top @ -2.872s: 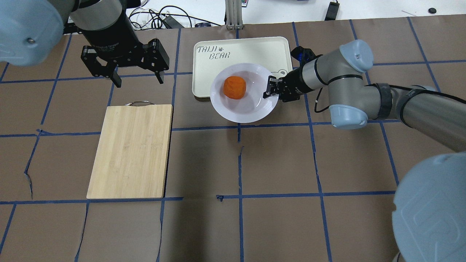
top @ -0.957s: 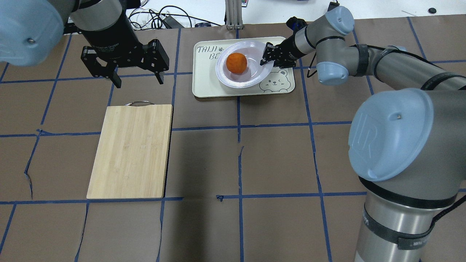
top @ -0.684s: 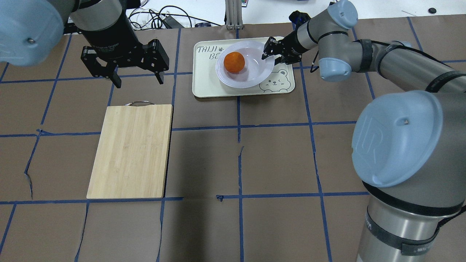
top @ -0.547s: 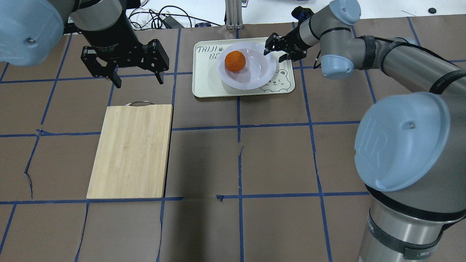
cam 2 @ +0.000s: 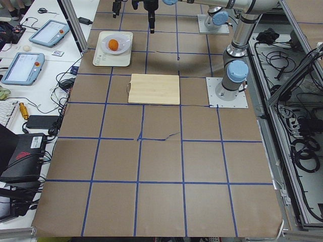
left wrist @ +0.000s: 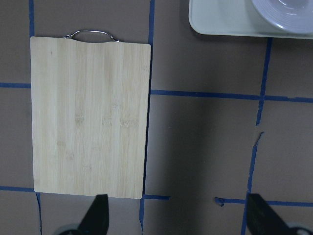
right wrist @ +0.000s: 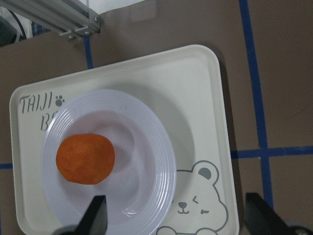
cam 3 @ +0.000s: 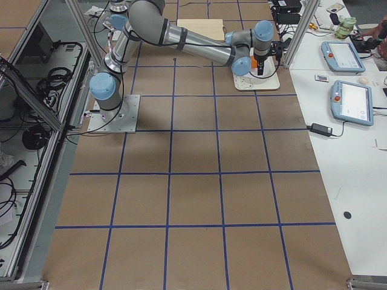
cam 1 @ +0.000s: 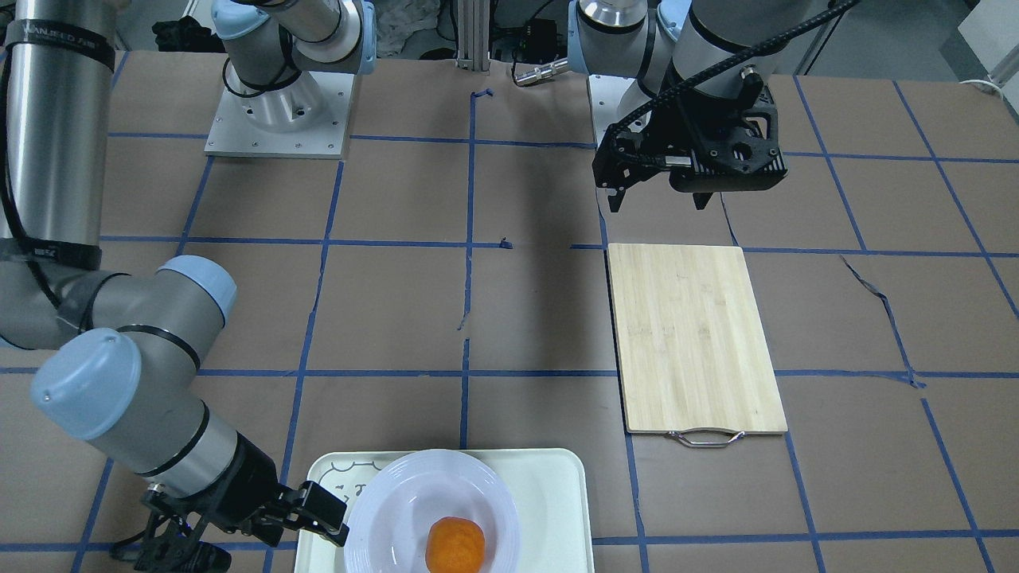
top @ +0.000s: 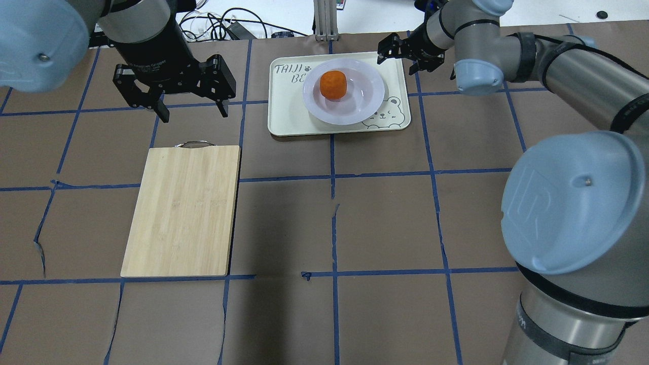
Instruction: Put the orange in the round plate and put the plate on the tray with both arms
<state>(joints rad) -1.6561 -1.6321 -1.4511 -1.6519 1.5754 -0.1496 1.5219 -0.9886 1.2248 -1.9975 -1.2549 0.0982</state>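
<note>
Right gripper [top: 397,62] has let go of the round plate [top: 366,90] and backed off to the far-right corner of the tray [top: 289,119], jaws apart, empty. Overhead, we see the plate flat on the tray with the orange [top: 333,84] inside, so the task looks done. Left gripper [top: 192,114] hangs wide and empty at left. Right wrist view: we read "TAIJI", then a "B" cut off by the plate; bear face [right wrist: 193,196] at the near-right corner.

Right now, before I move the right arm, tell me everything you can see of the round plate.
The round plate is glossy white, with a wide ridged rim and a shallow sunken centre. It lies flat on the tray, covering part of the lettering and the edge of the bear face. The orange rests in its centre, a little off-middle. The right gripper hangs open near its rim, not touching it.
</note>
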